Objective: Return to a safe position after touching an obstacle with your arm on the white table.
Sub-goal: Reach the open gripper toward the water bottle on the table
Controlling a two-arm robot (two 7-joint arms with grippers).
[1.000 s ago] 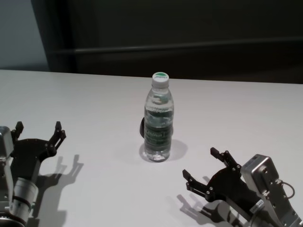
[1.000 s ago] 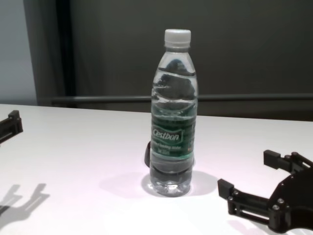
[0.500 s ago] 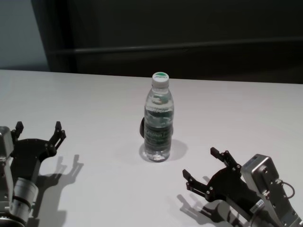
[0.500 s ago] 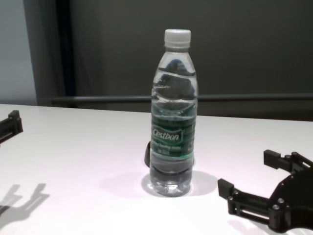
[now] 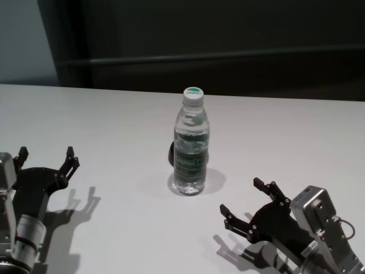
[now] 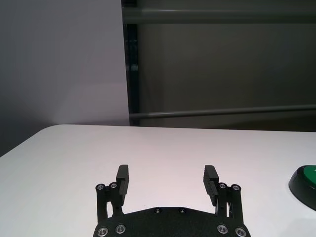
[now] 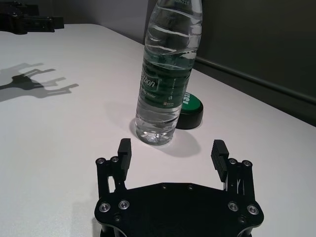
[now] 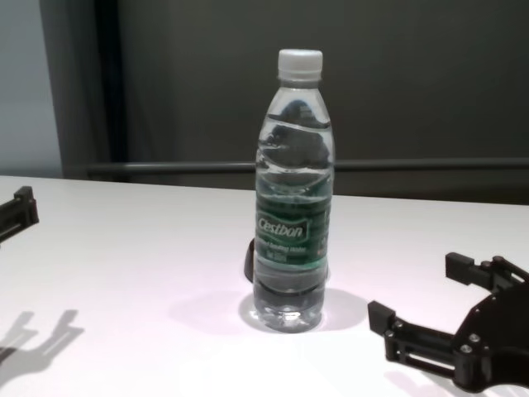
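The obstacle, a clear water bottle (image 5: pixel 191 145) with a white cap and a green Cestbon label, stands upright in the middle of the white table (image 5: pixel 114 125). It also shows in the chest view (image 8: pixel 293 190) and the right wrist view (image 7: pixel 165 74). My right gripper (image 5: pixel 246 205) is open and empty, near the table's front right, apart from the bottle and pointing toward it; it also shows in the right wrist view (image 7: pixel 171 153). My left gripper (image 5: pixel 47 158) is open and empty at the front left, far from the bottle; it also shows in the left wrist view (image 6: pixel 167 180).
A small dark round lump with a green top (image 7: pixel 190 112) lies on the table just behind the bottle, touching or nearly touching its base. A dark wall with a horizontal rail (image 5: pixel 228 57) runs behind the table's far edge.
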